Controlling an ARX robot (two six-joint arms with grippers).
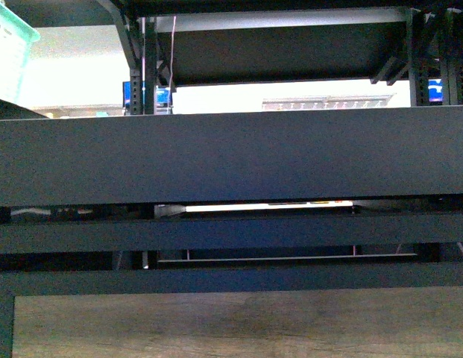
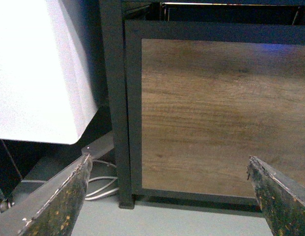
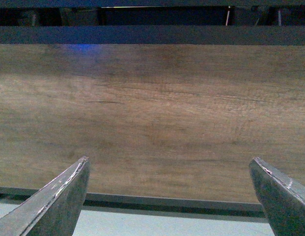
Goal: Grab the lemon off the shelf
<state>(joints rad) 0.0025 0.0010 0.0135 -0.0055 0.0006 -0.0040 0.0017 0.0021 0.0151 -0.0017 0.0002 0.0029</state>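
Your front view is almost filled by the large black metal shelf (image 1: 231, 156): one thick dark tier edge runs across the middle, with thinner black bars below it. Under those lies a brown wood-grain panel framed in black (image 1: 238, 324). A pale green plastic basket (image 1: 11, 45) shows at the upper left corner.

The lemon appears in none of your three views, so you cannot tell where on the shelf it sits.

Your left hand (image 2: 168, 162) has its two worn, speckled fingers (image 2: 54, 201) spread wide apart with nothing between them. It faces the panel's corner and a black upright (image 2: 115, 98). A white rounded body (image 2: 39, 69) is beside that upright, and a white cable (image 2: 100, 184) lies on the floor.

Your right hand (image 3: 169, 160) is likewise spread wide and holds nothing, facing the same wood-grain surface.
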